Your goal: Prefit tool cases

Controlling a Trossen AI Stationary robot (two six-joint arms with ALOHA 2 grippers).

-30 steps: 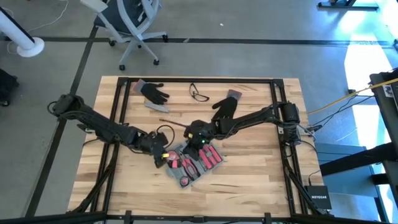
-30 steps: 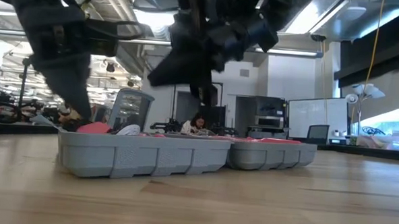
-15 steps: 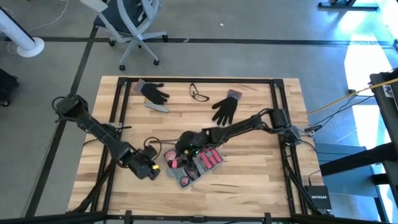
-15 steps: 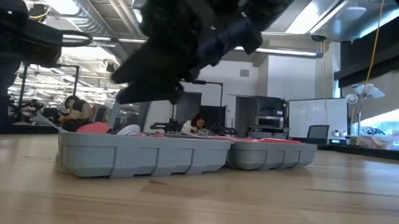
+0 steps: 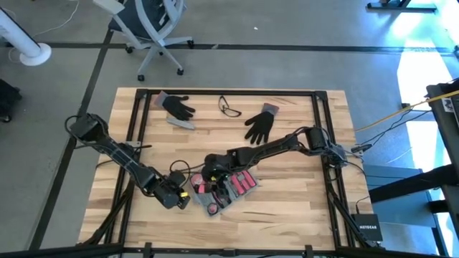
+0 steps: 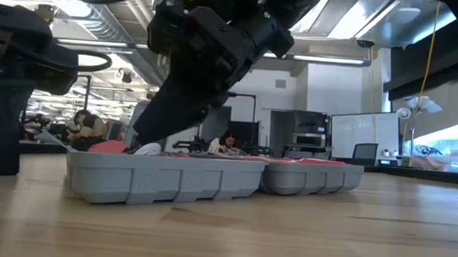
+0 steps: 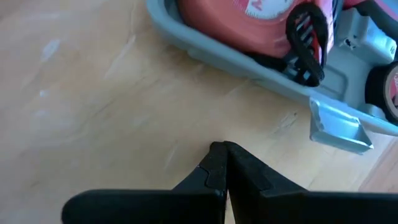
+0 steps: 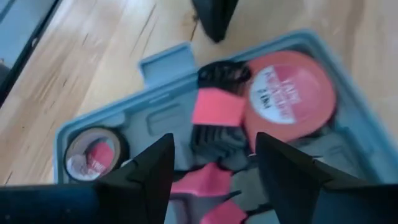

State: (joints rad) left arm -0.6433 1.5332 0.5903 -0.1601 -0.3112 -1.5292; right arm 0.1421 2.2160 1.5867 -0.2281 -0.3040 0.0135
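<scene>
From the overhead cam, the tool case (image 5: 221, 188) lies open just below the middle of the frame, full of red tools. The right gripper (image 5: 209, 170) hangs over its upper-left corner, and the left gripper (image 5: 178, 198) sits on the wood just left of it. Two black gloves (image 5: 259, 124) lie well above.

Low cam: the case (image 6: 211, 179) runs across mid-frame, with a dark arm above it.

Left wrist cam: its fingers (image 7: 214, 168) are pinched together on nothing, case edge (image 7: 261, 68) at the top.

Right wrist cam: its fingers (image 8: 152, 165) are about half open over the black bundle with the red band.
</scene>
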